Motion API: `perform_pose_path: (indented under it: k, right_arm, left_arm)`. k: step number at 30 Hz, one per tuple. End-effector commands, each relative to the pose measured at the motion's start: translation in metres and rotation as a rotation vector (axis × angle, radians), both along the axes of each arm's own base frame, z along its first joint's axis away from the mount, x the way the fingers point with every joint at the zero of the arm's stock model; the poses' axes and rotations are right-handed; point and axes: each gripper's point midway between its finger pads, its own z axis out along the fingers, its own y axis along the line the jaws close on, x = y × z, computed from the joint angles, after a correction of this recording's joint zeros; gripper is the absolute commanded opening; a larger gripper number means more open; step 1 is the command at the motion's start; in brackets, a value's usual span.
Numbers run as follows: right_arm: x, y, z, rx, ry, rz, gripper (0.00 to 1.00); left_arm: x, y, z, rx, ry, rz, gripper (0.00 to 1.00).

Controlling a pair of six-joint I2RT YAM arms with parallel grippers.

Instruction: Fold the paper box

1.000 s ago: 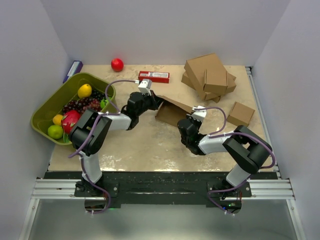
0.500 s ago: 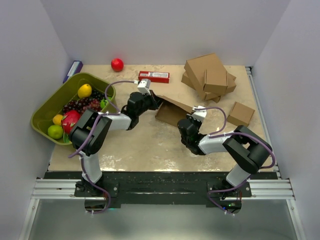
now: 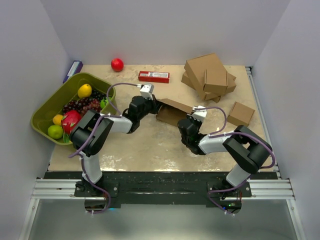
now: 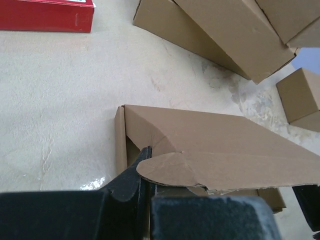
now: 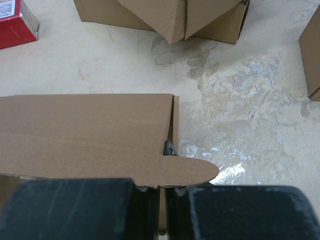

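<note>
The paper box [image 3: 172, 111] is a thin brown cardboard mailer lying mid-table, its lid tilted down over the base. My left gripper [image 3: 153, 103] is at the box's left end and my right gripper [image 3: 189, 121] at its near right corner. In the left wrist view my gripper [image 4: 146, 167] is shut on the box's side wall, under a rounded lid tab [image 4: 167, 170]. In the right wrist view my gripper [image 5: 166, 170] is shut on the box's wall beneath another rounded tab [image 5: 192, 172]. The lid [image 5: 85, 130] hides part of the box's inside.
A stacked pile of brown boxes [image 3: 207, 75] stands at the back right, with a small cube-like box [image 3: 241, 113] near it. A red carton [image 3: 153, 76] and a red ball [image 3: 117, 64] lie at the back. A green basket [image 3: 48, 102] of fruit stands at the left.
My left gripper has moved a little toward the near right with the box's left end, and the lid lies lower. The right arm has barely moved.
</note>
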Motion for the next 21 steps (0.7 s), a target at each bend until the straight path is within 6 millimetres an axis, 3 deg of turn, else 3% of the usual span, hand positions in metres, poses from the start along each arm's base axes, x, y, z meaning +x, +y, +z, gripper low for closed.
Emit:
perform_pose_path:
  k: [1, 5, 13, 20, 21]
  right_arm:
    - [-0.004, 0.009, -0.008, 0.018, 0.043, 0.059, 0.09]
    - [-0.010, 0.006, -0.005, 0.009, 0.057, 0.071, 0.18]
    - [-0.029, 0.012, 0.008, 0.019, 0.110, 0.223, 0.73]
    - [-0.058, 0.030, 0.011, 0.053, 0.238, 0.420, 0.82]
    - [-0.061, 0.031, 0.021, 0.077, 0.224, 0.435, 0.83]
  left_arm:
    - [-0.026, 0.000, -0.036, 0.157, 0.038, -0.038, 0.00]
    - [-0.034, 0.005, -0.041, 0.229, 0.023, -0.006, 0.00]
    - [-0.036, 0.012, -0.045, 0.296, 0.025, 0.040, 0.00]
    - [-0.038, 0.013, -0.045, 0.296, 0.025, 0.039, 0.00]
    - [-0.037, 0.013, -0.045, 0.295, 0.024, 0.042, 0.00]
